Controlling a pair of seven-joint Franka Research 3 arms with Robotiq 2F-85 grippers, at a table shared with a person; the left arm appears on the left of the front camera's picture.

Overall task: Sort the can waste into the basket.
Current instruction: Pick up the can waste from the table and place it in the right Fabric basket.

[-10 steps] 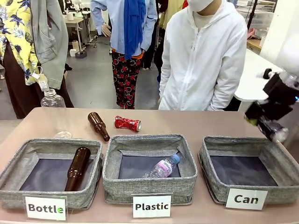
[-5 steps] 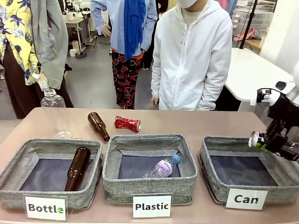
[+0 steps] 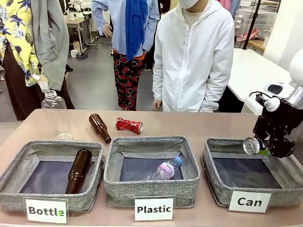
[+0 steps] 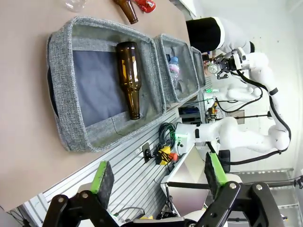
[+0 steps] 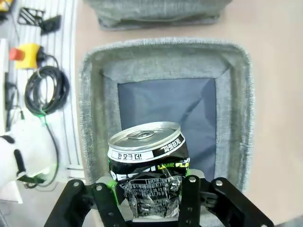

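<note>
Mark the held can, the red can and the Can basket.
black and silver can [image 5: 147, 163], right wrist view, printed side.
red can [image 3: 129, 125], front view, mid-body.
Can basket [image 3: 217, 186], front view, front wall beside label.

At the lower edge, the Bottle label [image 3: 46, 211] is set before the left basket [image 3: 80, 201], the Plastic label [image 3: 154, 208] before the middle basket [image 3: 118, 194], the Can label [image 3: 249, 201] before the right basket [image 3: 215, 187].

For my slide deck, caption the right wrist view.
The right gripper holds a crushed black can above the grey basket.
</note>
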